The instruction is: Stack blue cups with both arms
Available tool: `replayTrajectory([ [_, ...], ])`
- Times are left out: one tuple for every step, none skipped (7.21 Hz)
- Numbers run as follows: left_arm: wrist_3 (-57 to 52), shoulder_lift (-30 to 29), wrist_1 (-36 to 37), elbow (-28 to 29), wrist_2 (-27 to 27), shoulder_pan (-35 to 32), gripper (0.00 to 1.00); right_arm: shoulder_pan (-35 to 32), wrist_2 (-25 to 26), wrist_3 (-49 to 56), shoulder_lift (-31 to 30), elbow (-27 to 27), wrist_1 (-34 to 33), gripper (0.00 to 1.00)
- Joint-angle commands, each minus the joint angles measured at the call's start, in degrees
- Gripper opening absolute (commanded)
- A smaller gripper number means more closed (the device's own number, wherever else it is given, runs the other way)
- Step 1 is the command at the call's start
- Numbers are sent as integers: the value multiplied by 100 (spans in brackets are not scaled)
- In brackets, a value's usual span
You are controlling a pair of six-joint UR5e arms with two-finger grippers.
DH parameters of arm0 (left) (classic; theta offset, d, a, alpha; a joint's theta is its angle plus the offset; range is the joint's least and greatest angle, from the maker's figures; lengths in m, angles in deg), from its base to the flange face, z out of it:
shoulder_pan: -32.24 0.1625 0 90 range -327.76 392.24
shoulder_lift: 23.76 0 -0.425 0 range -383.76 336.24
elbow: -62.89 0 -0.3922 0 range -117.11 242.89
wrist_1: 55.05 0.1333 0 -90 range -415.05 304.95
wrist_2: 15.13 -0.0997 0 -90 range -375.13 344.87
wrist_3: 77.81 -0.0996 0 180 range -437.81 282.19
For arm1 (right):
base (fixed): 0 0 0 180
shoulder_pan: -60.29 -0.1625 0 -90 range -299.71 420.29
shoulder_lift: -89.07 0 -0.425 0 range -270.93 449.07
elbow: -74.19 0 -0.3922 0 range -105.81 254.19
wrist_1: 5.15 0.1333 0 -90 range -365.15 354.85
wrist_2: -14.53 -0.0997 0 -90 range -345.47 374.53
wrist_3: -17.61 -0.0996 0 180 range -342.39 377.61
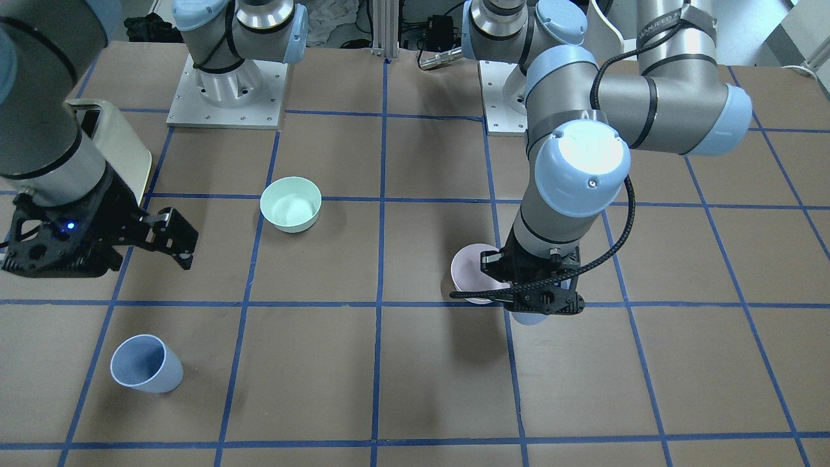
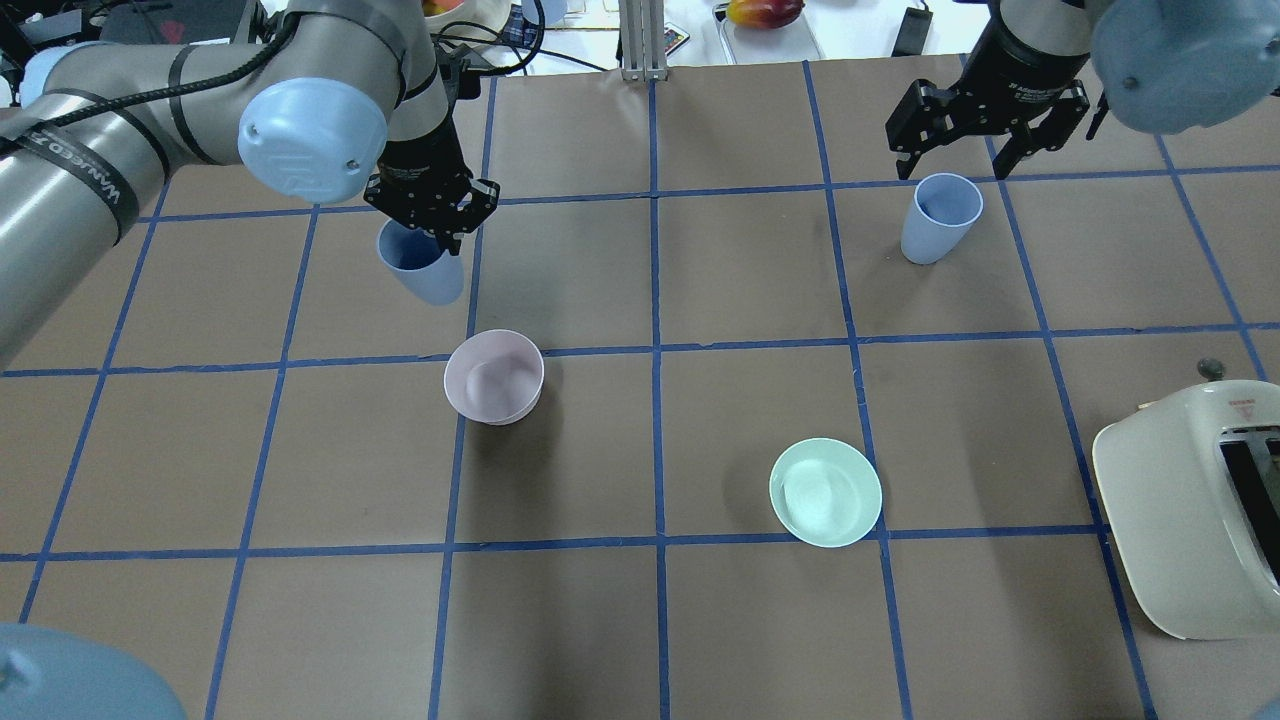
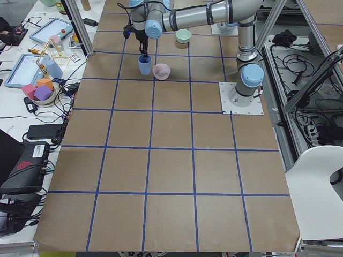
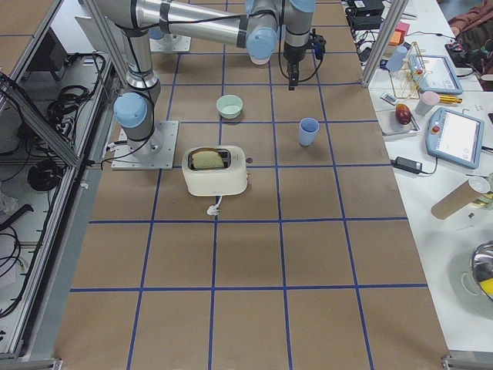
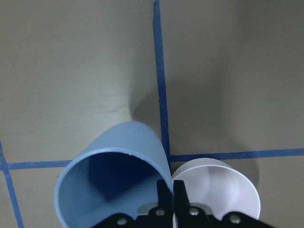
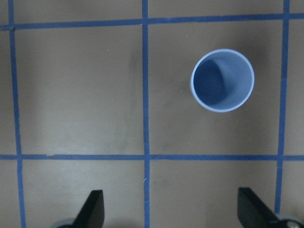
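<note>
My left gripper (image 2: 432, 205) is shut on the rim of one blue cup (image 2: 425, 268) and holds it tilted, well above the table, beside the pink bowl (image 2: 494, 377). In the left wrist view the shut fingertips (image 5: 166, 189) pinch the cup's (image 5: 111, 175) wall. In the front view that cup (image 1: 528, 318) peeks out under the gripper (image 1: 545, 301). The other blue cup (image 2: 940, 218) stands upright on the table. My right gripper (image 2: 955, 150) is open and empty, just beyond it. The right wrist view shows this cup (image 6: 222, 80) ahead of the spread fingers (image 6: 92, 209).
A mint green bowl (image 2: 825, 492) sits in the middle right of the table. A cream toaster (image 2: 1190, 510) stands at the right edge near the robot. The pink bowl (image 5: 216, 190) is right next to the held cup. Blue tape lines grid the brown table.
</note>
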Motion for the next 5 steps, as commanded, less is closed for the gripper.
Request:
replayTrajectory([
  [1305,243,-446,127,249,-764,0,621,-30,857,625,-129,-665,100],
  [1974,297,-491,-4,537,-1107,0,667,31,939,967,-383,-805,100],
  [2695,367,-491,-266,653,-1450,0,676,84,940,1345,-577,-867,100],
  [3346,472,-448,-634,672,-1819,0,677,111,853,1453,-683,-877,100],
  [3709,577,-387,-977,663,-2075,0,677,128,835,1654,-649,-859,100],
])
